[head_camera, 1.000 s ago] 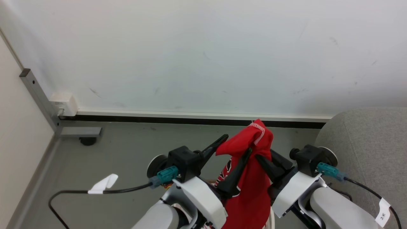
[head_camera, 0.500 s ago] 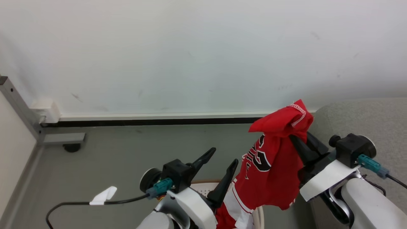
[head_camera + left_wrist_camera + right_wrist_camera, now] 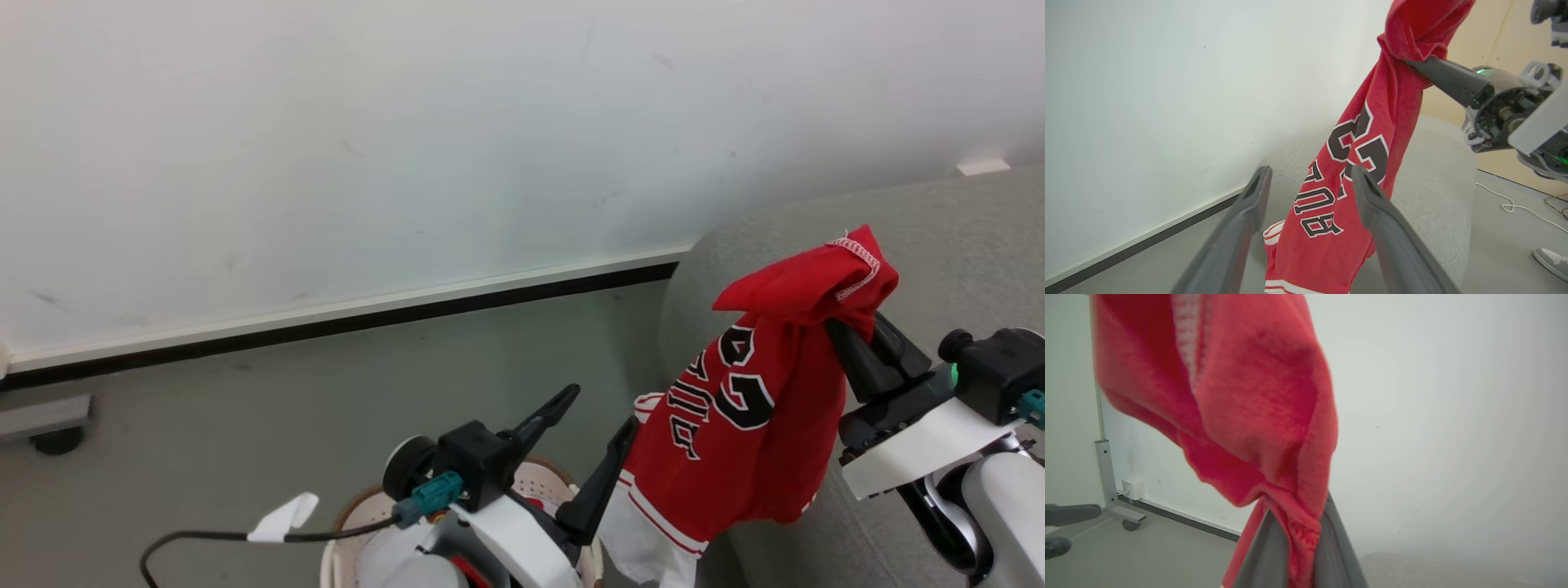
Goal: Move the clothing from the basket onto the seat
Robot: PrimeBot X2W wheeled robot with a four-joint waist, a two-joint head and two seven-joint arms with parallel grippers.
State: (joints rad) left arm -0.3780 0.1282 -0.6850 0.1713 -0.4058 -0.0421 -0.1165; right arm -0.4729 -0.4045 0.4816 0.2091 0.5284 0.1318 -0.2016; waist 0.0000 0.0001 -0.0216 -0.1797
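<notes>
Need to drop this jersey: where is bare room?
Bare: the grey fabric sofa beyond the hanging red lettered jersey, up to the white wall; the grey floor along the black skirting. Crowded: the white perforated basket under the open left gripper.

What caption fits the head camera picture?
The right gripper holds a red jersey beside the grey sofa; the left gripper is open over the basket.

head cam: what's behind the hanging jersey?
The grey sofa shows behind the jersey. The cloth covers part of the sofa and the tips of the right gripper, which is shut on it.
</notes>
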